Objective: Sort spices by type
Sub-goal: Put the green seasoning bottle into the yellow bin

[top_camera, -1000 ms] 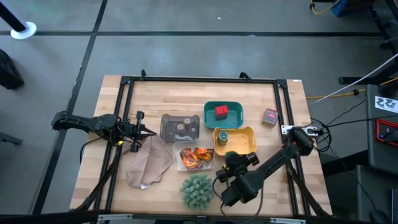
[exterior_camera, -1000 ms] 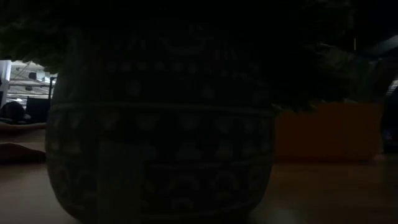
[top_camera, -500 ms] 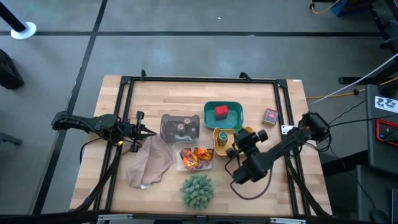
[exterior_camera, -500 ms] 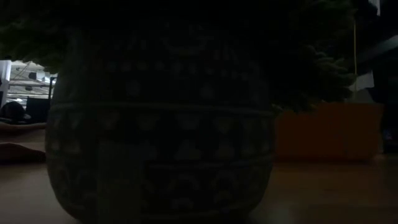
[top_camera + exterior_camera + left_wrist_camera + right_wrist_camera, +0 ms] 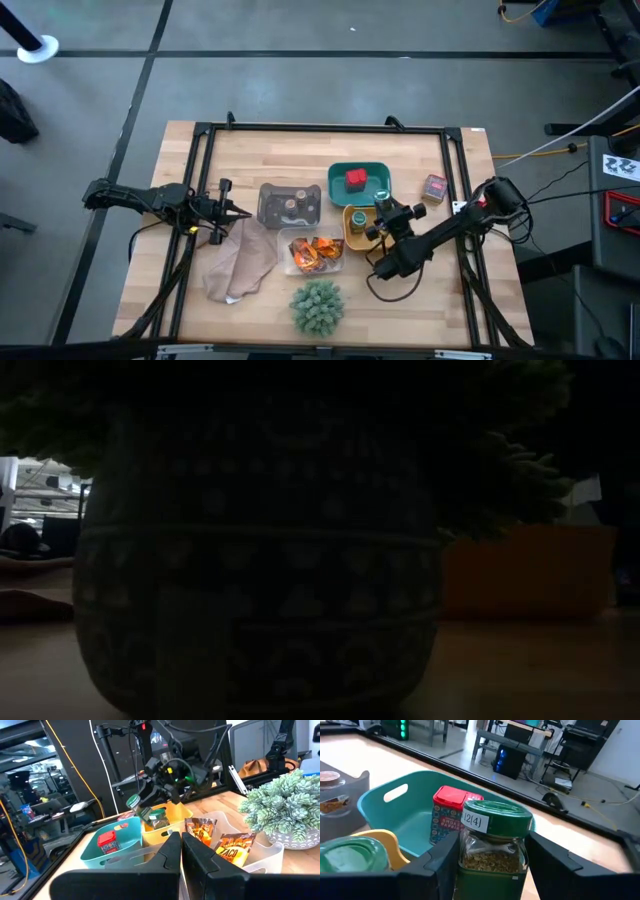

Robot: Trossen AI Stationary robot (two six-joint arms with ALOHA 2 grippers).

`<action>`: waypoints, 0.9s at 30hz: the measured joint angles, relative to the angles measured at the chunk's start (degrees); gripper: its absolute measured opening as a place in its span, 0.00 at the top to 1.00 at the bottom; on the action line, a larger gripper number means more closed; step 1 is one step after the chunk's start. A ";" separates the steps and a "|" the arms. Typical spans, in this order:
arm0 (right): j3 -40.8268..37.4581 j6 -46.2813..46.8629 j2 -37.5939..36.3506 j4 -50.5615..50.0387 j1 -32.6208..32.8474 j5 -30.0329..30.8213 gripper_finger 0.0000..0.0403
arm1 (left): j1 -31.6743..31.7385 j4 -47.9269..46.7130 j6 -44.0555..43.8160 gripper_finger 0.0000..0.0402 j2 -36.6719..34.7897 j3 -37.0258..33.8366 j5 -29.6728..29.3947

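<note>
My right gripper (image 5: 383, 208) is shut on a green jar (image 5: 494, 837) with a white label on its lid, and holds it over the yellow tray (image 5: 398, 232) beside the teal tray (image 5: 372, 168). A second green jar (image 5: 358, 219) stands in the yellow tray. One red tub (image 5: 355, 180) stands in the teal tray; another (image 5: 433, 187) stands on the table at the right. Two brown-topped jars (image 5: 292, 204) sit in the grey tray, and orange sachets (image 5: 314, 252) lie in the clear tray. My left gripper (image 5: 238, 212) waits shut at the table's left. My right gripper pinches the green jar's glass body (image 5: 470, 862) just below the lid, between its two fingers (image 5: 547, 862), one on each side. The fingers come from the table's near right, slanting slightly down. The jar is tilted in the hold, lifted clear above the yellow tray.
A spiky green plant ball (image 5: 318, 305) in a patterned pot (image 5: 260, 560) stands near the front edge and fills the low view. A beige cloth (image 5: 240, 262) lies left of the clear tray. A black frame (image 5: 205, 135) borders the table.
My right gripper has carried the green jar from near the plant ball toward the table's far edge and lower, turning as it went. It now stands over the yellow tray beside the teal one. Its jaws stayed the same width.
</note>
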 joint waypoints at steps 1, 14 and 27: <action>-1.14 -0.15 0.00 2.10 -0.29 0.57 0.50 | 0.01 0.00 -0.21 1.00 0.01 0.00 0.00; -8.79 -1.80 0.00 17.14 -0.18 4.66 0.50 | 0.01 0.00 0.05 1.00 0.00 0.00 0.00; -9.37 -7.63 0.00 23.01 -0.14 -0.36 0.42 | 0.02 0.00 0.11 1.00 0.00 0.00 0.00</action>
